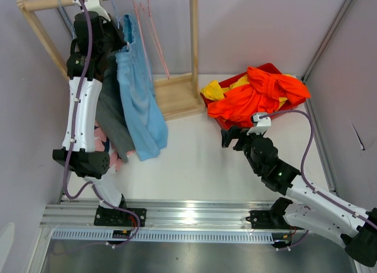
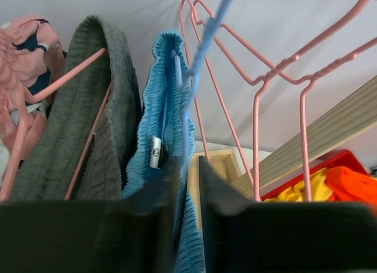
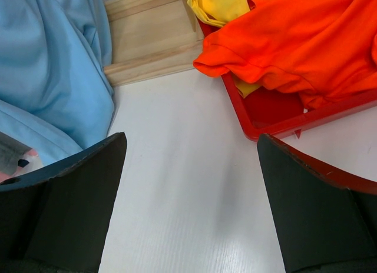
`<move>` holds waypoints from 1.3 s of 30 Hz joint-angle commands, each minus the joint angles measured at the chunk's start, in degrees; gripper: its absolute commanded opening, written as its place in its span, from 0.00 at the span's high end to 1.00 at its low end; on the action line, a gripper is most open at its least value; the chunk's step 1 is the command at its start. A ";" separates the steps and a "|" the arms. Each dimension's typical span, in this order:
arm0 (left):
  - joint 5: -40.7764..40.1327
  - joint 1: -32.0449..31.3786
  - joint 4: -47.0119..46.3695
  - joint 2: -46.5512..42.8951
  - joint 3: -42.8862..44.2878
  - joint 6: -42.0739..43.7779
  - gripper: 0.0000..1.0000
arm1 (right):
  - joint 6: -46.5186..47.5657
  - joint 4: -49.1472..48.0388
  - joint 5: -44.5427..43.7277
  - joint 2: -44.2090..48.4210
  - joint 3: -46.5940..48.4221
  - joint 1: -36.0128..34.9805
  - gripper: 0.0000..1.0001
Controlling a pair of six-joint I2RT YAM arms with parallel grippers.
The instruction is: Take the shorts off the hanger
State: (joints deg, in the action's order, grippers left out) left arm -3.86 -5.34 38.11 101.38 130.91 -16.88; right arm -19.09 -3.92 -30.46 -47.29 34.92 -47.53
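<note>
Small white tag (image 2: 155, 152) on the elastic waistband of the blue shorts (image 2: 168, 67), round mark too small to read. Hung from one blue hanger (image 2: 203, 43) on the wooden rack (image 1: 177, 93), beside one grey garment (image 2: 88, 108) and one pink patterned garment (image 2: 23, 49). Long axis vertical, waistband up, legs down. Left claw (image 2: 188, 185) pinched almost closed on the blue hanger. Right claw (image 3: 191, 161) spread wide and empty over the bench (image 1: 194, 161), near one red tray (image 3: 277, 123).
</note>
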 commanded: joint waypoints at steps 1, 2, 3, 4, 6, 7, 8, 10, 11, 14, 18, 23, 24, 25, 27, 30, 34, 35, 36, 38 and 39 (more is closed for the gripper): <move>0.08 0.42 -0.58 0.04 3.99 0.89 0.98 | -1.12 -1.44 -1.10 -0.09 -0.46 -0.29 0.00; 0.17 0.42 -0.06 0.39 4.35 0.98 1.00 | -1.12 -1.79 -0.92 -0.17 -0.64 -0.37 0.01; 0.51 0.42 0.12 0.39 4.87 0.89 1.00 | -1.04 -1.96 -0.92 -0.17 -0.64 -0.37 0.01; 1.13 0.42 0.12 0.48 5.31 0.98 1.00 | -1.03 -2.05 -0.75 -0.26 -0.55 -0.37 0.01; 2.18 0.42 0.21 0.22 6.63 0.63 1.00 | -1.12 -2.32 -0.39 -0.35 -0.38 -0.46 0.01; 2.54 0.34 0.30 0.22 7.68 0.62 1.00 | -1.04 -2.75 -0.04 -0.44 -0.38 -0.63 0.01; 2.80 0.33 0.65 0.22 11.00 0.36 1.00 | -0.95 -3.02 -0.04 -0.44 -0.46 -0.81 0.01; 3.24 0.33 0.65 0.13 13.48 -0.08 1.00 | -0.34 -4.24 0.31 -0.26 -0.46 -1.68 0.00; 3.42 0.33 0.22 0.04 16.36 -0.08 1.00 | 0.10 -4.86 0.92 -0.09 -0.46 -2.13 0.00; 4.81 0.33 -1.71 -2.32 16.04 -0.87 1.00 | 2.74 -7.67 2.50 0.35 -0.29 -4.75 0.01; 5.70 0.33 -1.72 -5.14 14.47 -1.40 1.00 | 5.64 -9.61 2.86 -0.95 2.51 -9.33 0.01; 5.44 -0.54 -1.19 -12.42 3.35 -2.98 1.00 | 9.84 -11.98 2.43 -6.31 8.58 -17.58 0.01; 5.09 -2.02 -2.50 -14.53 -2.62 -2.98 1.00 | 11.17 -12.85 0.07 -9.72 10.07 -21.95 0.01; 4.91 -2.82 -5.82 -18.72 -5.64 -2.89 1.00 | 12.75 -14.60 -1.26 -11.93 13.48 -24.17 0.01; 4.21 -5.36 -8.04 -21.74 -13.03 -3.15 1.00 | 17.76 -16.11 -5.03 -17.02 17.88 -28.99 0.01; 0.79 -7.48 -7.26 -23.69 -16.74 -3.77 1.00 | 22.85 -18.04 -7.77 -27.48 28.69 -32.88 0.01; -0.09 -7.84 -7.35 -25.53 -19.99 -4.30 1.00 | 27.70 -20.94 -8.22 -37.42 40.03 -34.56 0.01; -0.36 -7.84 -7.08 -25.79 -20.08 -4.30 1.00 | 28.40 -21.30 -8.30 -40.92 43.97 -34.65 0.01; -0.80 -7.84 -6.82 -26.32 -20.34 -4.21 1.00 | 29.63 -22.17 -8.48 -42.61 45.84 -34.56 0.01; -1.24 -7.84 -6.82 -27.02 -20.87 -4.03 1.00 | 30.60 -22.27 -8.30 -46.99 49.53 -34.39 0.01; -1.33 -7.84 -6.91 -27.55 -21.22 -3.77 1.00 | 30.78 -21.75 -8.30 -48.41 53.03 -34.30 0.01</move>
State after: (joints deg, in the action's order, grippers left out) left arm -3.31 -12.99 37.41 77.89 109.67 -19.70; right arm 7.40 -22.22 -36.53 -91.83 80.47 -82.00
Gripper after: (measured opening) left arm 0.025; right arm 0.993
